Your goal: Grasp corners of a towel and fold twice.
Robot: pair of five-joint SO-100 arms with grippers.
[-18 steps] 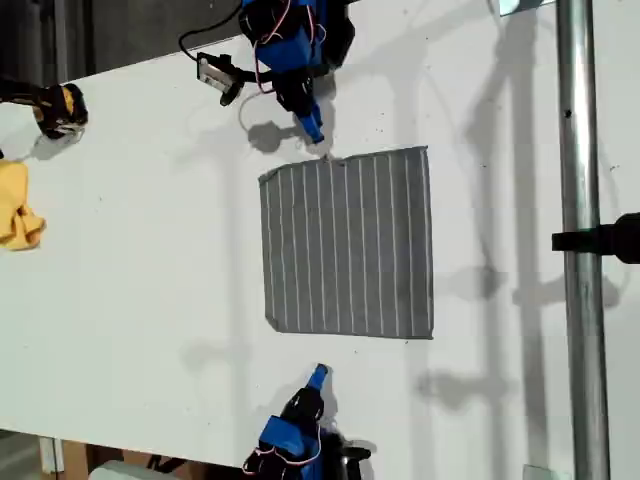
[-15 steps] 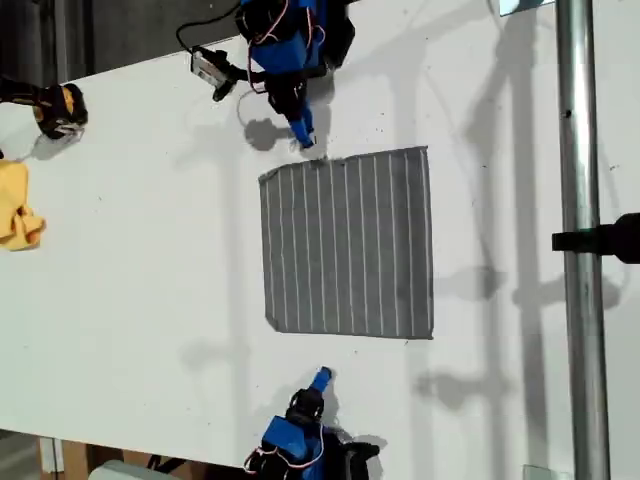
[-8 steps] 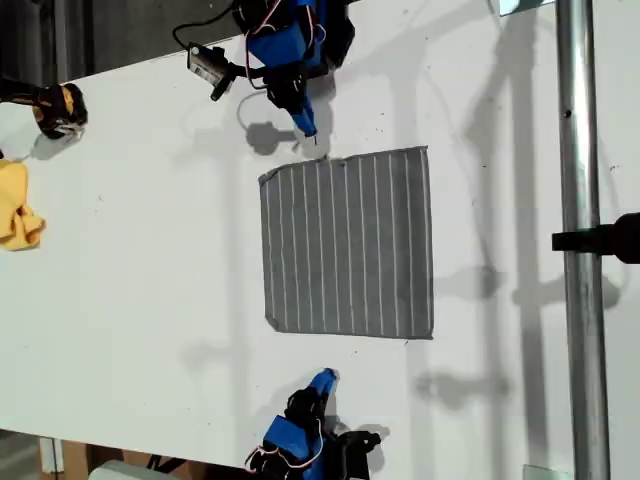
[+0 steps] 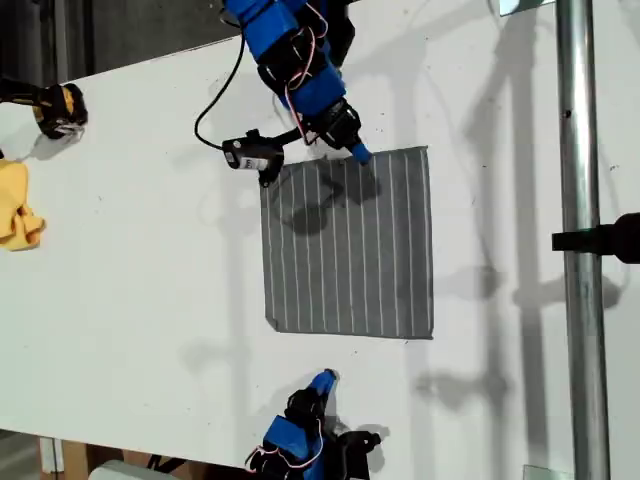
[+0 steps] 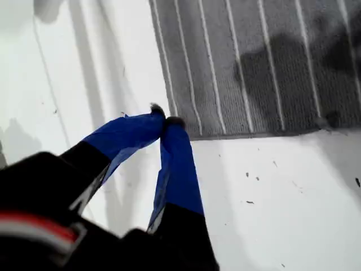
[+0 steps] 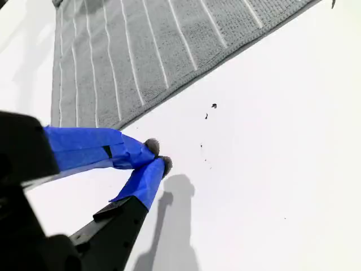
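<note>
The towel (image 4: 350,250) lies flat in one layer, dark grey with white stripes; it also shows in the first wrist view (image 5: 254,56) and the second wrist view (image 6: 113,56). My first gripper (image 4: 358,153) (image 5: 166,120) is shut, its tips at the towel's far hem, between the two corners there; the nearer corner (image 4: 427,150) is toward the exterior view's right. Its shadow falls on the cloth. My second gripper (image 4: 323,378) (image 6: 157,155) is shut over bare table, a short gap from the near hem, right of the corner (image 4: 275,325).
A small yellow cloth (image 4: 15,205) lies at the exterior view's left edge, with a black and yellow object (image 4: 58,108) above it. A vertical metal pole (image 4: 580,250) with a black clamp (image 4: 600,240) crosses the exterior view's right. The white table (image 4: 130,300) surrounds the towel.
My first arm swung toward the exterior view's right and reached down, from just off the hem to over the towel's far hem. Its shadow now lies on the cloth. My second gripper barely moved.
</note>
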